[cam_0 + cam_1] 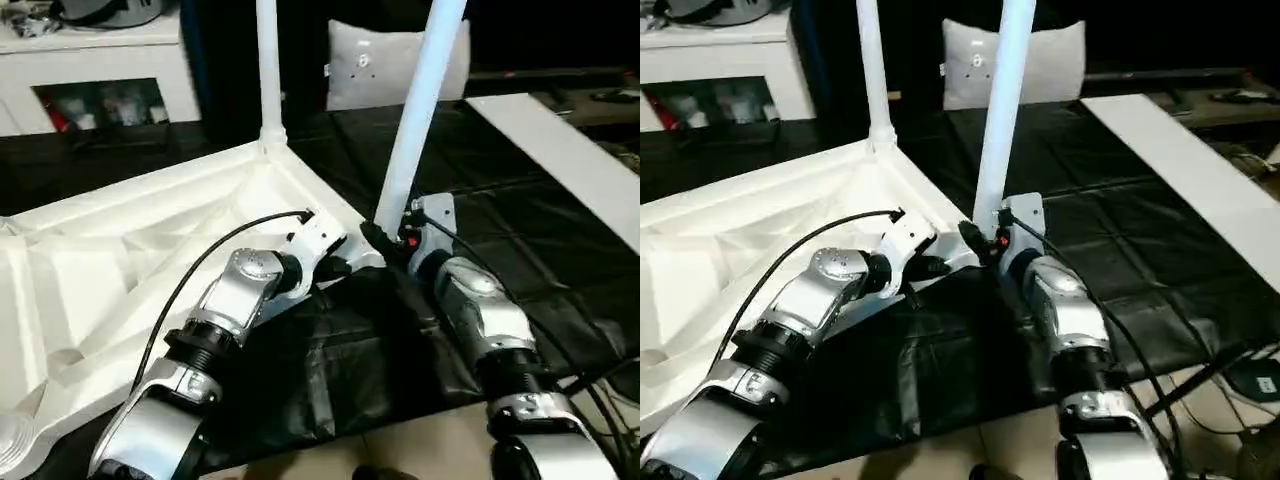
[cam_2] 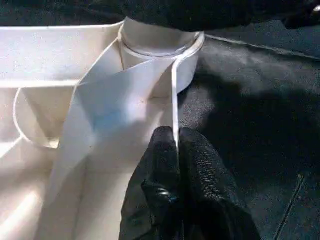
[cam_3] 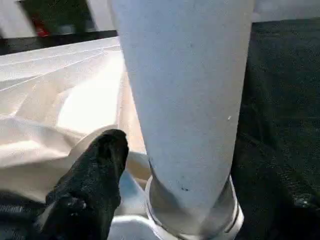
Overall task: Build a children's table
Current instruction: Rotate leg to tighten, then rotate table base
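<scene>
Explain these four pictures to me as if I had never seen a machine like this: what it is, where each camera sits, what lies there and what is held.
This is a humanoid robot with two silver arms, each ending in a black two-fingered pincer. The two wide pictures come from cameras in its head, looking down over its forearms. The other two come from a camera on each wrist, looking along that arm's fingers.

On a black mat lies a white tabletop, upside down, ribs showing. One white leg already stands in its far corner socket.

The left pincer is shut on the thin edge wall of the tabletop, beside the near corner socket. The right pincer is at the foot of a second leg, which stands in that socket leaning a little; whether it grips the leg is unclear.
</scene>
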